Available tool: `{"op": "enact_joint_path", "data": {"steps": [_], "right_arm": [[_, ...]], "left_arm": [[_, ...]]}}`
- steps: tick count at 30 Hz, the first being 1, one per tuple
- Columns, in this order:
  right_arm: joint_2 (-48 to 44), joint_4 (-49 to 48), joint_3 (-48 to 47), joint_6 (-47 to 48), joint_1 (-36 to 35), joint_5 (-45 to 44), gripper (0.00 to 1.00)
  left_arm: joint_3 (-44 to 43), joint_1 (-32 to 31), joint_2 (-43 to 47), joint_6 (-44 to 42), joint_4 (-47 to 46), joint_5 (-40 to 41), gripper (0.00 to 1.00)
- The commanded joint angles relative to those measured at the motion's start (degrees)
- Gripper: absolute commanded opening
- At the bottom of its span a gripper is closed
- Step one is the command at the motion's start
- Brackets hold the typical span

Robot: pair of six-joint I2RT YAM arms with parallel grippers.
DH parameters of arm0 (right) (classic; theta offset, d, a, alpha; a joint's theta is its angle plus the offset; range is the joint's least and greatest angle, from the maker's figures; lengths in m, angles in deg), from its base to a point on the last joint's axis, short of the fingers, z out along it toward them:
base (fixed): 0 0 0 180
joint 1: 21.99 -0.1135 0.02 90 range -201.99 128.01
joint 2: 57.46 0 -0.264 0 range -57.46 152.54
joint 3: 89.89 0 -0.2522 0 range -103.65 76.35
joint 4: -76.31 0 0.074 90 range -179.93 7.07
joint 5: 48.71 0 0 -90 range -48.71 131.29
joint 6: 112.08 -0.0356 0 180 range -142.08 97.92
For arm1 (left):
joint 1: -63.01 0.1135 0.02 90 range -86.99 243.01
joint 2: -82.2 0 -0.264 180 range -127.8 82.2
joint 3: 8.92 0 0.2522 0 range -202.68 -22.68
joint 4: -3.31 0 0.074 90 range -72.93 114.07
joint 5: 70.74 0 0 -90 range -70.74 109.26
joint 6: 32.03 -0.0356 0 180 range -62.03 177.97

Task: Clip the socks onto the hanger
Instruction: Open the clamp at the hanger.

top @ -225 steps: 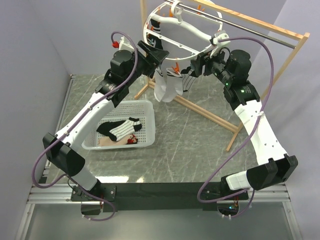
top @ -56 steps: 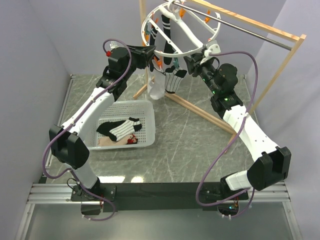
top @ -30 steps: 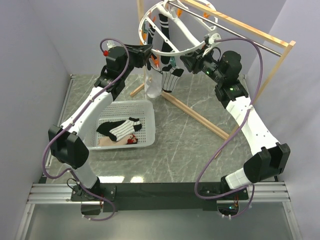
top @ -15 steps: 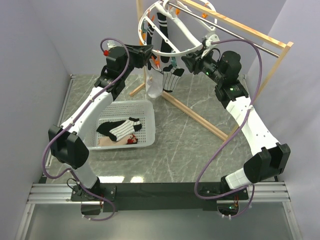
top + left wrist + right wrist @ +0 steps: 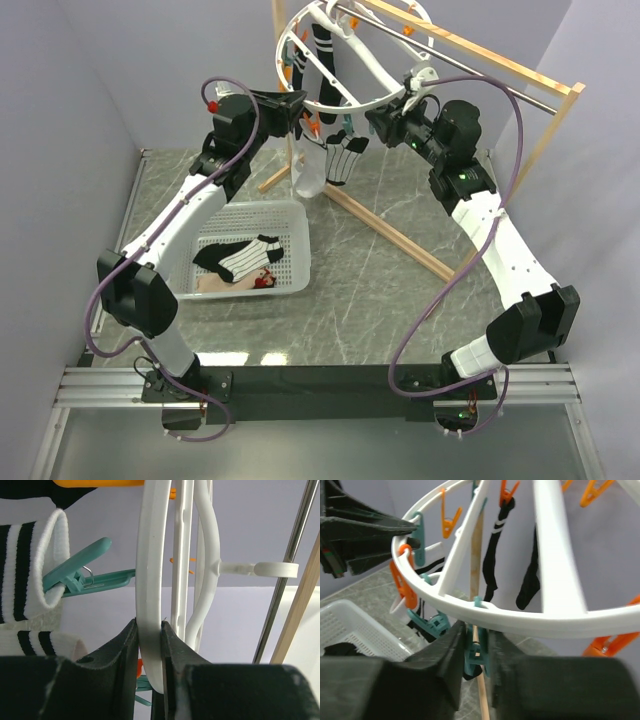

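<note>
The hanger (image 5: 372, 66), a white ring with orange and teal clips, hangs from the rod at the back. My left gripper (image 5: 298, 108) is shut on its rim (image 5: 150, 555), which fills the gap between the jaws (image 5: 149, 630). A teal clip (image 5: 80, 575) beside it holds a white sock with a black-banded cuff (image 5: 30, 580). My right gripper (image 5: 476, 630) is under the near rim (image 5: 520, 617), shut on a teal clip (image 5: 479, 652). A white sock (image 5: 310, 172), a striped one (image 5: 346, 160) and a black one (image 5: 326, 60) hang from the ring.
A white perforated basket (image 5: 302, 250) on the table's left holds a striped sock (image 5: 245, 258) and others. The wooden frame (image 5: 390, 235) with its metal rod (image 5: 470, 62) crosses behind the right arm. Orange clips (image 5: 449, 517) dangle along the far rim.
My right gripper's jaws have narrowed onto the teal clip and shifted slightly left. The left gripper keeps its hold on the ring.
</note>
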Motion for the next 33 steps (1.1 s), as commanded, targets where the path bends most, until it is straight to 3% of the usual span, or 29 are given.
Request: {"op": "enact_joint_path", "data": {"steps": [1,3,5,11,14,16,21,27,30,33], "right_arm": [[1.0,-0.8,-2.9,0.6,-0.3,-1.7,0.19],[0.9,-1.2,-2.8,0.2,-0.4,-2.0,0.13],[0.6,-1.5,-2.5,-0.3,-0.3,-2.5,0.00],[0.0,-1.5,-1.9,-0.7,-0.4,-1.6,0.00],[0.0,-0.8,-2.0,-0.2,-0.4,-1.5,0.00],[0.1,-0.6,-2.2,-0.1,-0.3,-1.4,0.00],[0.8,0.8,-3.3,-0.7,-0.3,-1.3,0.00],[0.4,1.2,-3.0,-1.5,-0.4,-1.5,0.00],[0.6,2.0,-3.7,-1.6,-0.3,-1.8,0.00],[0.9,2.0,-3.7,-2.2,-0.3,-1.4,0.00]], "left_arm": [[-0.4,-0.6,2.3,-1.3,-5.9,-1.6,0.20],[-0.3,-0.5,2.2,-1.3,-5.9,-1.6,0.21],[-0.1,-0.5,2.4,-1.2,-6.2,-1.5,0.21],[0.7,-0.3,3.1,-1.2,-7.1,-1.6,0.26],[1.7,0.1,3.8,-2.1,-8.2,-1.7,0.36],[1.4,0.7,4.1,-3.5,-9.1,-4.0,0.50],[-0.3,1.7,6.7,-12.4,-10.7,-8.1,0.87],[-2.7,1.7,12.4,-27.4,-5.9,-8.2,0.99],[-3.3,1.9,15.4,-36.7,-1.9,-10.1,0.99],[-1.7,2.2,18.4,-45.8,0.6,-18.6,0.99]]}}
